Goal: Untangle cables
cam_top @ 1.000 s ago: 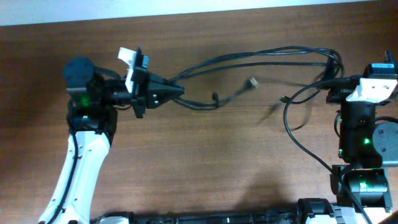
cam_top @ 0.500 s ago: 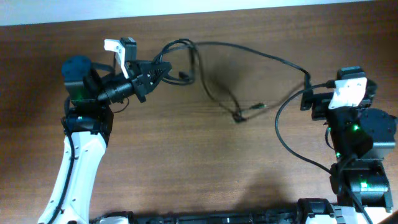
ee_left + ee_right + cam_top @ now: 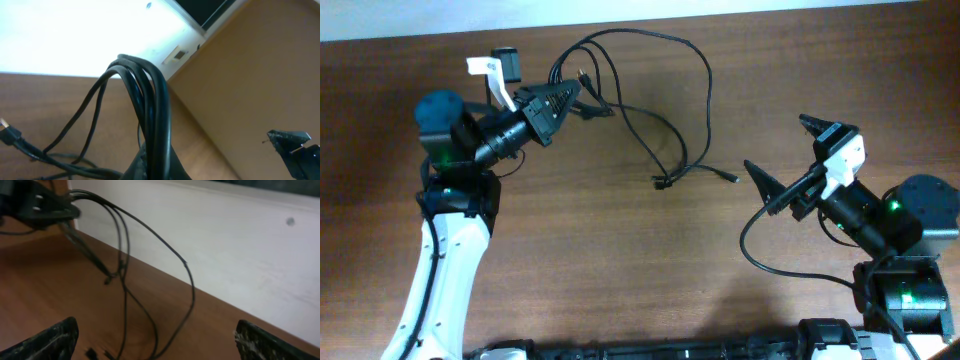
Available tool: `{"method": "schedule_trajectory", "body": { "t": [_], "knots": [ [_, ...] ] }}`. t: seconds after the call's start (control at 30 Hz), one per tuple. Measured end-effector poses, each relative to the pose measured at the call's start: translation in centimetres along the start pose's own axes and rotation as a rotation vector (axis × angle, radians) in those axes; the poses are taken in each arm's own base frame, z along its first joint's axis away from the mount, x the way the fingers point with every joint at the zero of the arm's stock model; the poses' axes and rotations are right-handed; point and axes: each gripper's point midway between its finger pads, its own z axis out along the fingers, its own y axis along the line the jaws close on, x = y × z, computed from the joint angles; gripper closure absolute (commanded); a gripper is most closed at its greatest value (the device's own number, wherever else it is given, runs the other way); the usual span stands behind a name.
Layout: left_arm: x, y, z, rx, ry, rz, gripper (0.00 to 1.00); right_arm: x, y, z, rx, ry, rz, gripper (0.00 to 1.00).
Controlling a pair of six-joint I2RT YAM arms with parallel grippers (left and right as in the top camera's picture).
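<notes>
Far-left over table (image 3: 620, 280), your left gripper (image 3: 558, 99) is clamped tight on cables (image 3: 157, 120), several strands bunched in one pinch. Loose loops arc out to right, then drop to wood; one plug end hangs in air beside your left gripper. Your right gripper (image 3: 782, 147) is spread fully wide, holding nothing, well apart from cords. Expect light, limp, slick cords that sag and snag on each other. Take single strand just behind plug, not mid-loop. Draw gently away from pinch.
</notes>
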Motion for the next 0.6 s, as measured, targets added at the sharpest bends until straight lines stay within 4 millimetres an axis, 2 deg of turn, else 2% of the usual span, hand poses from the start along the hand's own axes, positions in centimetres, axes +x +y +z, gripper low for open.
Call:
{"method": "schedule_trajectory", "body": {
  "t": [0.1,0.3,0.43,0.57,0.6],
  "knots": [
    [-1.6,-1.2,-0.6,-0.003,-0.06,0.055,1.0,-1.7,1.7,-0.4,-0.095,-0.044,-0.021,0.01],
    [-3.3,-2.2,-1.7,-0.047,-0.136,0.094,1.0,-3.3,4.5,-1.2,-0.258,-0.096,-0.025,0.01],
    [-4.4,-2.9,-2.5,-0.069,-0.182,0.118,0.96,-5.7,5.0,-2.0,-0.282,-0.135,-0.027,0.01],
    [-4.4,-4.2,-2.7,-0.039,-0.179,0.137,0.97,-6.1,5.2,-2.2,-0.288,-0.14,-0.02,0.01],
    [-4.0,-4.6,-2.4,-0.021,-0.167,0.138,0.89,-6.1,5.2,-2.2,-0.288,-0.14,-0.018,0.01]
  ]
}}
